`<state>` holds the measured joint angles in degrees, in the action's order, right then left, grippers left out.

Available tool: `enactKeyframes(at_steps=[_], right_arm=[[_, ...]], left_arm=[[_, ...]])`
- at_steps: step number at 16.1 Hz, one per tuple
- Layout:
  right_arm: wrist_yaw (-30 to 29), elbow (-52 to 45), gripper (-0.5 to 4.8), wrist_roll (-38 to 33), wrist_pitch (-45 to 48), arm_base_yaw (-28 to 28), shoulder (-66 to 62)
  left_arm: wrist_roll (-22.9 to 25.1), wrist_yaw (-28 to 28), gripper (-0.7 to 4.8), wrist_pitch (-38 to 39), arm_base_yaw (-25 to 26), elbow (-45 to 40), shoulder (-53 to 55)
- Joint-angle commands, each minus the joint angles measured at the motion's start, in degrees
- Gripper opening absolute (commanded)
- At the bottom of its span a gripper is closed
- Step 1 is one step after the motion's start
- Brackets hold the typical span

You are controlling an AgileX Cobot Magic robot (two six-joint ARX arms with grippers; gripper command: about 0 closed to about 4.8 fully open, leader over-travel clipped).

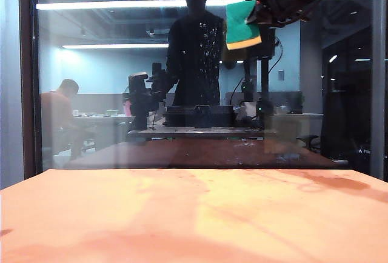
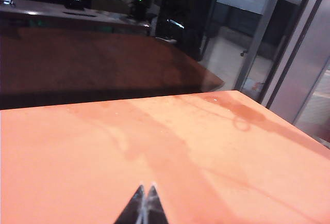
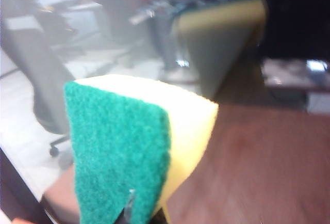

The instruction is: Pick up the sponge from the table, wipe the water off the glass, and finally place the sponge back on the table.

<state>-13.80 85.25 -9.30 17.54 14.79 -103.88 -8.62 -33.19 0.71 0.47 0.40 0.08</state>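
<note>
I see the right gripper [image 1: 262, 16] raised high at the upper right of the exterior view, clamped on the sponge [image 1: 242, 25] – a rectangular block with a coarse, fibrous green scouring face over smooth pale yellow foam. It hangs close in front of the glass [image 1: 109, 81], well above the table [image 1: 194, 220]; whether it touches the pane I can't tell. In the right wrist view the sponge [image 3: 129, 146] sits at the lower left-centre and hides nearly all of both fingers. The glass is glossy and mirror-like, with a dark upright frame at its left edge. The water [image 1: 206, 45] shows as fine whitish specks just left of the sponge. The table is flat, matte orange with faint streaks. The left gripper [image 2: 145, 198] sits low over the table – only 2 dark pointed tips show, pressed together on nothing.
</note>
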Motion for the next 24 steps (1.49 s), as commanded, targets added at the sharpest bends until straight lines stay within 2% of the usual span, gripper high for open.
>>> enactKeyframes(at_steps=[1, 8, 16, 18, 24], right_arm=[[-1.42, 7.32, -0.06, 1.97, -1.7, -0.09, -4.09], [-1.64, 19.45, -0.06, 2.47, -4.85, -2.08, -14.53], [-3.02, 21.38, -0.06, 12.13, -23.8, -2.05, -17.4], [-3.04, 21.75, -0.06, 12.33, -21.9, -2.05, -17.16], [-2.84, 35.47, -0.06, 12.07, -25.03, -1.46, -17.16]], left_arm=[[0.24, 0.0, -0.06, -0.85, 0.0, 0.15, 0.07], [0.28, 0.0, -0.06, -0.85, 0.0, 0.15, 0.07], [1.16, 1.46, -0.06, -0.81, 0.0, 0.15, 0.07], [1.16, 1.46, -0.06, -0.81, 0.0, 0.15, 0.07], [1.18, 1.49, -0.06, -0.81, 0.0, 0.15, 0.07]])
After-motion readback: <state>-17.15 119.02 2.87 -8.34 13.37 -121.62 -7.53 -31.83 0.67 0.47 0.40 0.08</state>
